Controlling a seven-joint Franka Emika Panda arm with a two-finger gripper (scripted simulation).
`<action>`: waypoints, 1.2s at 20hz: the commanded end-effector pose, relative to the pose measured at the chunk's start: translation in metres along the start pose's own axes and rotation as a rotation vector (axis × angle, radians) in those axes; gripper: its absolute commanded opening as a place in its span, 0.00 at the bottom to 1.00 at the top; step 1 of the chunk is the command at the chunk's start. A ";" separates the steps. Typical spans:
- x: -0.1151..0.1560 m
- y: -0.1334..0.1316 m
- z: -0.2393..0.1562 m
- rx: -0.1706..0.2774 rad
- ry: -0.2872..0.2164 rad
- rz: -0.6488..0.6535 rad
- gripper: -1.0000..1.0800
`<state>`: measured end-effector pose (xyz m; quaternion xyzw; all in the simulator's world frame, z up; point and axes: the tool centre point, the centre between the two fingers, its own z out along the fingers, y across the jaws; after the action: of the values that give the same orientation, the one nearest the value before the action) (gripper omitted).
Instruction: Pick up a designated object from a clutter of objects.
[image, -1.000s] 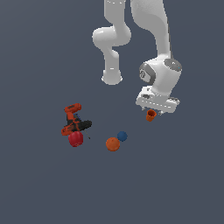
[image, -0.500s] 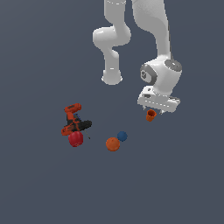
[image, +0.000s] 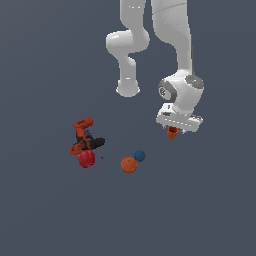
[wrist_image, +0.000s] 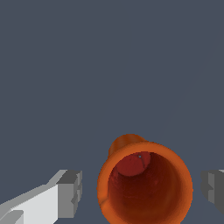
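The white jointed robot arm (image: 175, 45) ends in a hand (image: 174, 131) that has the small orange tapered plastic cup (image: 172, 132) between its grey fingers (wrist_image: 70, 194); the fingers do not touch the cup. Relative to that cup, the orange-and-black power drill (image: 85, 137) lies well away toward the exterior view's left, with the round red ball (image: 86, 159) touching it, while the round orange ball (image: 129, 164) and the smaller blue ball (image: 139, 155) sit nearer.

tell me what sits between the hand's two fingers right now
The orange cup, mouth toward the camera, with a gap to each finger. The wrist view shows it.
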<state>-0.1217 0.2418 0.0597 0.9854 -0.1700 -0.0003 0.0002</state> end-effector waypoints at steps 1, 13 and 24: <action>0.000 0.000 0.010 0.000 0.000 0.000 0.96; 0.000 0.000 0.019 0.000 0.000 0.000 0.00; 0.002 0.006 0.012 0.001 0.002 0.000 0.00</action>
<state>-0.1224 0.2380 0.0449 0.9855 -0.1695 0.0000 -0.0001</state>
